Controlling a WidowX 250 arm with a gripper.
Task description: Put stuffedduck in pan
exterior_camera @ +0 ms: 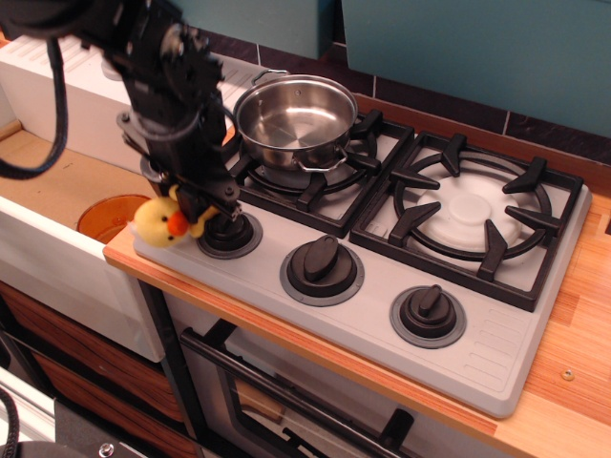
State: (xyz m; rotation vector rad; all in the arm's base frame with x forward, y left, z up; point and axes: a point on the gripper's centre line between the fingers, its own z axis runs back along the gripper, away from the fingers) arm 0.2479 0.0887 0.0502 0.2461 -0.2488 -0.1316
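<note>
My end effector [202, 202] hangs over the near-left corner of the stove [334, 315], its dark fingers reaching down against the back of the stuffedduck [160, 223]; they are pinching the toy, though the duck and my own wrist hide the tips. The stuffedduck, yellow with an orange-red beak and dark eyes facing the camera, sits at the stove's left edge, just beside the leftmost knob [229, 233], and whether it rests on the grey surface or is raised off it I cannot tell. The pan [295, 116], a shiny steel pot with thin loop handles, stands upright on the grate of the rear-left burner [315, 187], its bright inside showing nothing in it, behind and to the right of the duck. My arm [158, 67] slants in from the upper left, with a black cable looping beside it. Two more black knobs line the front of the stove, the middle knob [322, 267] and the right knob [428, 313], and the right burner [473, 212] stands bare. An orange disc [110, 216] lies below the worktop [563, 382] edge, left of the duck.
</note>
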